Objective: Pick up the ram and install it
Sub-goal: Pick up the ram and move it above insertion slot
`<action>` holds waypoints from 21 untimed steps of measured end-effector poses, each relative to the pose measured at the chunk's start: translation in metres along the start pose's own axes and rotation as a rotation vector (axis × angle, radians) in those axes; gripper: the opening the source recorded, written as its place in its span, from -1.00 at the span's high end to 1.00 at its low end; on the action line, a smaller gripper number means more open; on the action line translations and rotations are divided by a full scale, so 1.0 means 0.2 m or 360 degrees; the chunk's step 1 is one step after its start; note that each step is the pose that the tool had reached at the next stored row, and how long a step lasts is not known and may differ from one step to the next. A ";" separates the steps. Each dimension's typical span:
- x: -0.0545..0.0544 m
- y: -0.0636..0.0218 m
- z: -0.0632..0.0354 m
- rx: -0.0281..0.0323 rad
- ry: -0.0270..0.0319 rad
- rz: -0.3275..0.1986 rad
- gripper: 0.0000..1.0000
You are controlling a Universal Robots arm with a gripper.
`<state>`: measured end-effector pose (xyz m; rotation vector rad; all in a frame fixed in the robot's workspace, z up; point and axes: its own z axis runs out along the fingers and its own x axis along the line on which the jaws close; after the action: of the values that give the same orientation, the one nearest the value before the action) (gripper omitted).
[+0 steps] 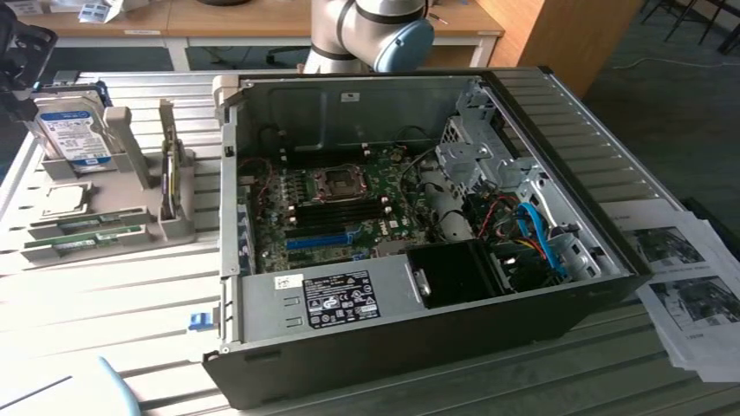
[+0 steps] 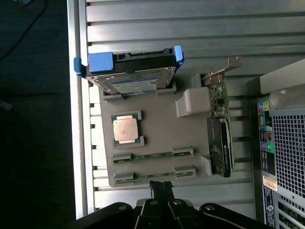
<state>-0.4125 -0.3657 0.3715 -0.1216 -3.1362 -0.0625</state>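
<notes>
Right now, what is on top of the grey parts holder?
The grey holder carries a hard drive in a blue bracket, a processor, two ram sticks lying in slots and an expansion card on edge. What lies under the hard drive is covered.

The ram [image 2: 152, 155] is green, its holder [image 2: 157, 129] pale grey. The hard drive [image 2: 136, 82] is silver with a blue-white label and bright blue rails. Black tool [image 2: 162, 187]; ribbed silver worktop [image 2: 190, 28].

The tray [image 2: 162, 130] looks matt plastic, the ram [image 2: 153, 155] circuit board, the table [image 2: 190, 28] ribbed metal.
</notes>
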 end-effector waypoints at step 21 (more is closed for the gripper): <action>0.00 0.000 0.001 -0.00009 -0.00066 0.0169 0.81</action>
<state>-0.4126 -0.3657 0.3713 -0.2884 -3.1274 -0.0629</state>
